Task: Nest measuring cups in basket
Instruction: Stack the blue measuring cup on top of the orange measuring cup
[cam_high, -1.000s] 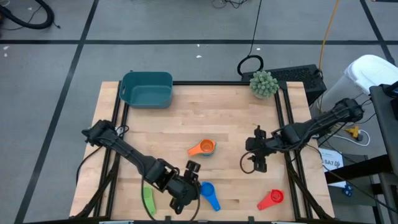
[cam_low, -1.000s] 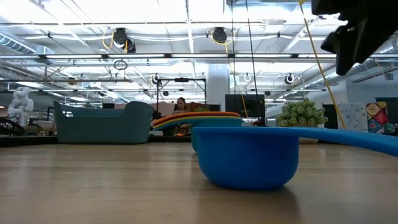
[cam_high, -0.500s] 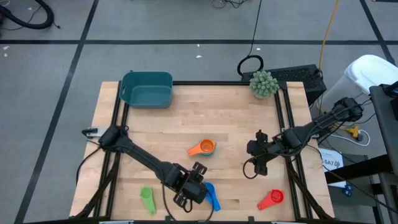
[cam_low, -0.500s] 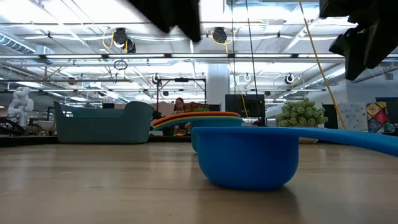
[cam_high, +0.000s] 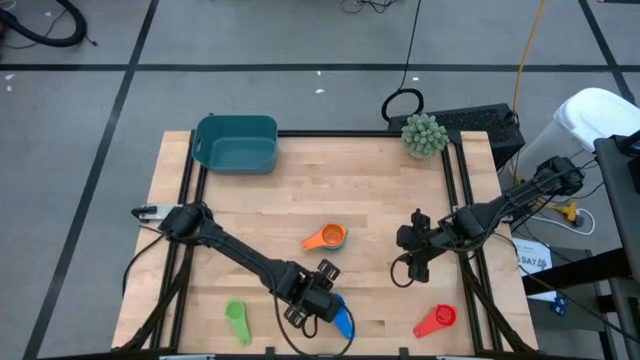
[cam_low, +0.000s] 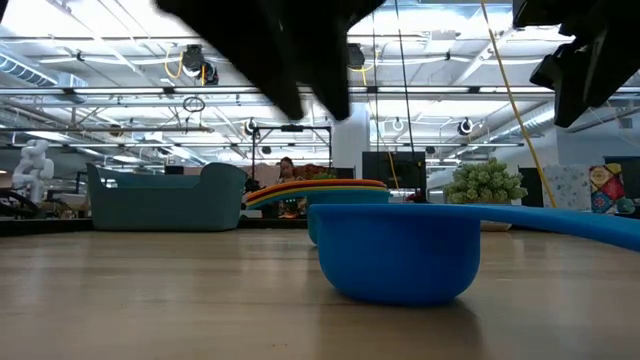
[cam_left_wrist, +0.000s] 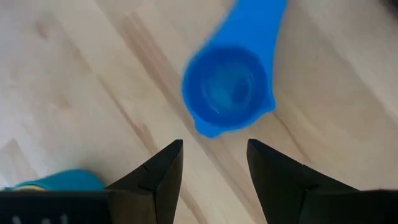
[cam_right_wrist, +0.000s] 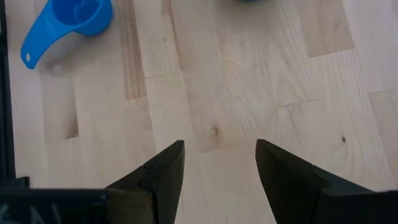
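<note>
A blue measuring cup rests upright on its base near the table's front edge, mouth up, its handle pointing away from my left gripper. My left gripper hangs open just above and short of it, fingers slanting down, touching nothing. A nested stack of cups with an orange one on top sits mid-table. A green cup and a red cup lie near the front edge. The teal basket stands at the far left. My right gripper waits open above the table's right side.
A spiky green ball plant stands at the far right corner. Bare wood lies between the stack and the basket. In the low view the blue cup fills the foreground, with the stack and basket behind it.
My left gripper has sunk toward the blue cup, rolling its wrist as it went. Its fingers have stayed open. No cup has moved.
</note>
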